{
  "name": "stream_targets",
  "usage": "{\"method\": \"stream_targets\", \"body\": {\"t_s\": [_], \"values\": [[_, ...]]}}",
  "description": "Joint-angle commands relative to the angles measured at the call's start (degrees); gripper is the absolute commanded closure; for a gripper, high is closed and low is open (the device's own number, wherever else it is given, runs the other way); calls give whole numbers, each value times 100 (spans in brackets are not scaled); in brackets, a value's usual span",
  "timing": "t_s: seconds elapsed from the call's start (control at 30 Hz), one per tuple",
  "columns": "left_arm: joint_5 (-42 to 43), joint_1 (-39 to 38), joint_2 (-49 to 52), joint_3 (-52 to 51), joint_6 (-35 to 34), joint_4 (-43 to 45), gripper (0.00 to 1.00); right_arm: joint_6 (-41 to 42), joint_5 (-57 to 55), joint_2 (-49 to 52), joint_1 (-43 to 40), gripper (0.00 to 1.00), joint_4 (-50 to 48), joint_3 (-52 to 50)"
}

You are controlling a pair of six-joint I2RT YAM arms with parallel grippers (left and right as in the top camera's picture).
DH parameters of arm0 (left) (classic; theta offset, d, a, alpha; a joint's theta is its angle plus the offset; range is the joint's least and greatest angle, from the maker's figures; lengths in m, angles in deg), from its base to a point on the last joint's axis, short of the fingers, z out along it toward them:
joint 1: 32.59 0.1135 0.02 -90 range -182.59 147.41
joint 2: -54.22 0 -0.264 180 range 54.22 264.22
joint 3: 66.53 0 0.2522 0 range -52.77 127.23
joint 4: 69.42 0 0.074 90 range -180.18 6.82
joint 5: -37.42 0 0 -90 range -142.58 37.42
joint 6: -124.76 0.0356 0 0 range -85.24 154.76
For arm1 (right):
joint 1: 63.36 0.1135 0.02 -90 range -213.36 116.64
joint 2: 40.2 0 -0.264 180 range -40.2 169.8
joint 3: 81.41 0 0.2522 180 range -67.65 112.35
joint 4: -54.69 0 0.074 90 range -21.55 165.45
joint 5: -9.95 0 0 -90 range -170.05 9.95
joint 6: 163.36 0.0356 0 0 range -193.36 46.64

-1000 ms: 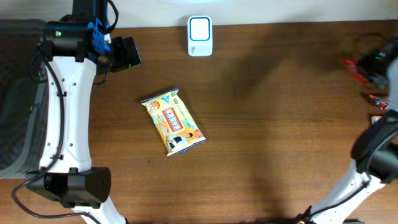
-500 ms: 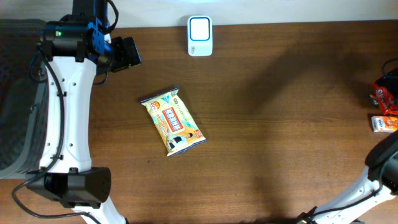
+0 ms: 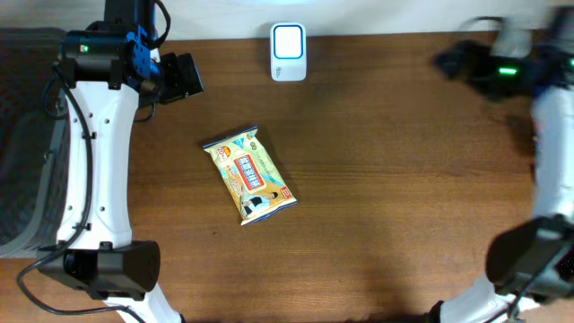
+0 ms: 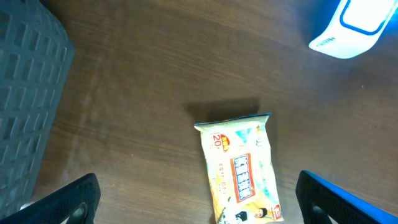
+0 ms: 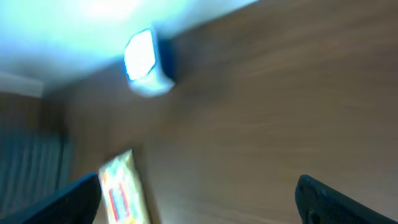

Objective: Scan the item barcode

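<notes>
The item, a yellow snack packet (image 3: 249, 175), lies flat on the brown table left of the middle. A white and blue scanner (image 3: 288, 52) stands at the table's far edge. My left gripper (image 3: 184, 76) hovers open at the far left, apart from both. Its wrist view has the packet (image 4: 242, 171) between and beyond its fingers, with the scanner (image 4: 348, 28) at top right. My right gripper (image 3: 451, 61) is blurred at the far right, open and holding nothing. Its wrist view shows the packet (image 5: 118, 190) and the scanner (image 5: 144, 62) far off, both blurred.
A dark grey plastic basket stands at the left side, seen also in the left wrist view as a grey ribbed surface (image 4: 25, 81). The table's far edge (image 3: 404, 34) meets a white surface just behind the scanner.
My right arm has swung from the right edge up to the far right of the table, and its gripper now stands open. The left arm and the packet have not moved.
</notes>
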Motion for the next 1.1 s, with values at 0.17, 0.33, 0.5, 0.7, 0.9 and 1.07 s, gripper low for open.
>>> {"method": "stream_targets", "body": {"t_s": [0.17, 0.33, 0.5, 0.7, 0.9, 1.07], "values": [[-61, 0, 7, -11, -57, 9, 1, -286, -332, 1950, 2708, 4, -105, 2], [-61, 0, 7, -11, -57, 9, 1, -284, -332, 2616, 3473, 16, -192, 2], [-61, 0, 7, -11, -57, 9, 1, -90, -229, 2627, 3779, 33, -177, -87], [-61, 0, 7, -11, -57, 9, 1, 525, -216, 2627, 3866, 34, -658, -966], [-61, 0, 7, -11, -57, 9, 1, 758, 22, 2627, 3901, 80, -804, -1204], [-61, -2, 9, -11, -57, 9, 1, 758, -188, 2594, 3895, 96, -822, -1196]]}}
